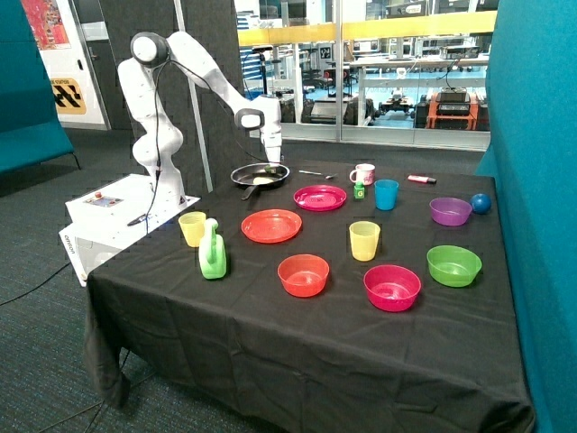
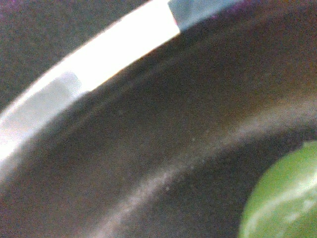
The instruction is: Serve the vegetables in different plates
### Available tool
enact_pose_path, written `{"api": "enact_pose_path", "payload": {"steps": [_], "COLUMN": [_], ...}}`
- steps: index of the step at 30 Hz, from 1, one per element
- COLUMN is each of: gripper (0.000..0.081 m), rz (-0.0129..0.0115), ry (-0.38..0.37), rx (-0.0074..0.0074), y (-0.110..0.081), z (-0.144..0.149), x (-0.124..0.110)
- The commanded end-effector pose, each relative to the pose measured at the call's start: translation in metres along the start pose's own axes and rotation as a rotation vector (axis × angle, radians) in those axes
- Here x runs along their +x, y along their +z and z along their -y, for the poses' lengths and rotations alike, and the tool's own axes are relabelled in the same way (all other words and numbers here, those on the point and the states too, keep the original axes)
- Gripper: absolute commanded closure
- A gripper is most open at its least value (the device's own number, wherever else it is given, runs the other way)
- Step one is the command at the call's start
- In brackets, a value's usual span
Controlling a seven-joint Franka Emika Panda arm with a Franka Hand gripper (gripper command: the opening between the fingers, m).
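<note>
**Two plates bare, both vegetables apparently in the pan**

Two flat plates sit unserved on the tabletop: the red-orange plate nearer the front and the magenta-pink plate behind it, neither carrying anything. The gripper is down inside the black frying pan at the far side of the cloth. In the outside view a pale yellowish piece lies on the pan floor just beside the gripper; the wrist view, pressed close to the pan's inner wall, shows a green piece at the edge of the frame. Whether the jaws are spread or pressed together cannot be told from either view.

The step in hand looks like the first pick: fetching a vegetable out of the pan. No serving has been done yet. Next, the jaws need to lift the green piece clear of the pan rim and carry it across to a plate.

The pink plate is the closer target, just beside the pan. Beside it stand a small green bottle, a blue cup and a white mug, so the path should stay on the pan side. A yellow cup and a green watering can stand near the red-orange plate; the bowls lie further forward, out of the way.
</note>
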State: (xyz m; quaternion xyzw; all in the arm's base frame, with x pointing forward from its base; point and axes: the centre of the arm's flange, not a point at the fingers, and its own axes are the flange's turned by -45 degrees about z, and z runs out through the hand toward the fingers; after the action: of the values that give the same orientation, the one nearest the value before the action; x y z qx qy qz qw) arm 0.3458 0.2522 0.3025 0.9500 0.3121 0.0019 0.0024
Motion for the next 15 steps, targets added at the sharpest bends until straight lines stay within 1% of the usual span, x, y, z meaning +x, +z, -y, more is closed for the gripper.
{"api": "enact_pose_path", "payload": {"steps": [1, 4, 9, 12, 15], "gripper": [0.0808, 0.0808, 0.0808, 0.0808, 0.0808], "rz": [0.0021, 0.0021, 0.0022, 0.0022, 0.0023], "ry": [-0.015, -0.015, 0.009, 0.014, 0.046], "rx": [0.0058, 0.0058, 0.0058, 0.0058, 0.0058], "y": [-0.030, -0.041, -0.064, -0.072, -0.079], "z": [-0.003, -0.007, -0.020, -0.027, -0.039], "x": [0.003, 0.006, 0.015, 0.016, 0.017]}}
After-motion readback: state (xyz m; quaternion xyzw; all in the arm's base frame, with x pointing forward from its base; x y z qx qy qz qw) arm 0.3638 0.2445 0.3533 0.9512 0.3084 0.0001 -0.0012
